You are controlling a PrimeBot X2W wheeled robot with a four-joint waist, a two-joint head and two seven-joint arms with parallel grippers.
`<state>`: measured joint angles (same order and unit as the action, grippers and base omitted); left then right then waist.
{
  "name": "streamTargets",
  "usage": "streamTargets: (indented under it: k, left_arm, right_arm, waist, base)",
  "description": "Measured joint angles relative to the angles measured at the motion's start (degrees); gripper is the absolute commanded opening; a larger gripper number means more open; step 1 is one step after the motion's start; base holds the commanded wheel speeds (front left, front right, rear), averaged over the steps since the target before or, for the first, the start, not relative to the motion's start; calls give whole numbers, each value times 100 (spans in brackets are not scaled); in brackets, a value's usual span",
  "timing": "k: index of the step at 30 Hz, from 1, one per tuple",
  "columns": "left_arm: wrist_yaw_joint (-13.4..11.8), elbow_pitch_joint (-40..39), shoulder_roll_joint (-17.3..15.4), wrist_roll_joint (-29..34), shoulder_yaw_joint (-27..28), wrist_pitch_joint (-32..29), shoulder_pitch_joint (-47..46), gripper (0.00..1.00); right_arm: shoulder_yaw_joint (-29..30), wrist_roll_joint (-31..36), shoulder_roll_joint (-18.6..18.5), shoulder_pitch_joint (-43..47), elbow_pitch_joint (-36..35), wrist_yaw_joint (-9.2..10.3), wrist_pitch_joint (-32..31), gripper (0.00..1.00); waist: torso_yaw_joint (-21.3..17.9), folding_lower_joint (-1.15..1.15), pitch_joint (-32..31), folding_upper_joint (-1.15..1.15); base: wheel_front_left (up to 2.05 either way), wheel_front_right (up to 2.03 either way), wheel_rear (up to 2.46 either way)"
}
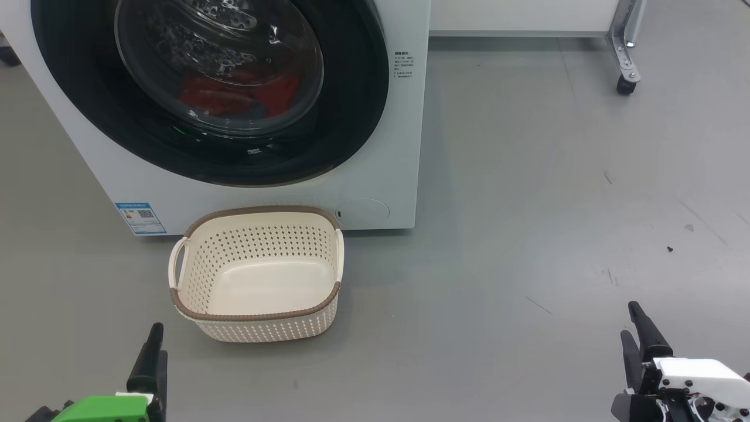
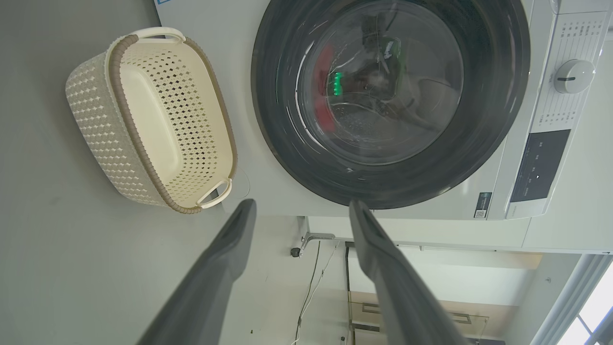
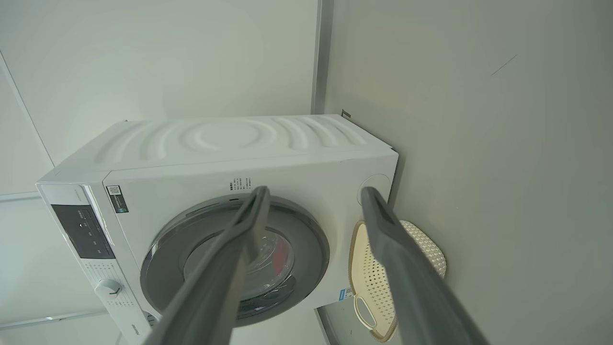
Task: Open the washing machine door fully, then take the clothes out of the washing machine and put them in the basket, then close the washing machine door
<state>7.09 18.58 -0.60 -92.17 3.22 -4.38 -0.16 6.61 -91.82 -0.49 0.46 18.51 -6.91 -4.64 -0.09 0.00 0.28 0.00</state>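
Note:
The white washing machine [image 1: 401, 152] stands at the upper left with its door [image 1: 351, 117] shut against the front, a black rim around a clear glass bowl. Red clothes [image 1: 234, 97] lie in the drum behind the glass. The cream basket [image 1: 263, 328] sits on the floor right in front of the machine, with nothing in it. My left gripper [image 1: 157, 346] is low on the left, short of the basket. My right gripper [image 1: 631, 321] is low on the far right. The left wrist view shows the left gripper [image 2: 301, 203] open and holding nothing, facing the door [image 2: 488, 96], clothes [image 2: 324, 86] and basket [image 2: 91, 110]. The right gripper [image 3: 314, 191] is open too, well back from the machine [image 3: 230, 139].
A metal frame leg on a caster [image 1: 626, 82] stands at the back right beside a white panel [image 1: 521, 17]. The machine's dial [image 2: 572, 76] and dark control panel sit above the door. Bare grey floor [image 1: 527, 234] spreads to the right of the machine and basket.

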Motion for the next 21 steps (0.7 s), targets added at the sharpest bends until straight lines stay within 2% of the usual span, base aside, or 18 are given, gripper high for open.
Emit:
streamTargets:
  k: [21]
  left_arm:
    - [0,-345,-11,161,-66,453,-3,100]
  right_arm:
    - [-280,359,-22,-11,-357,-1,461,100]
  waist:
    - [-33,0,-6,0]
  base:
    - [0,0,0]
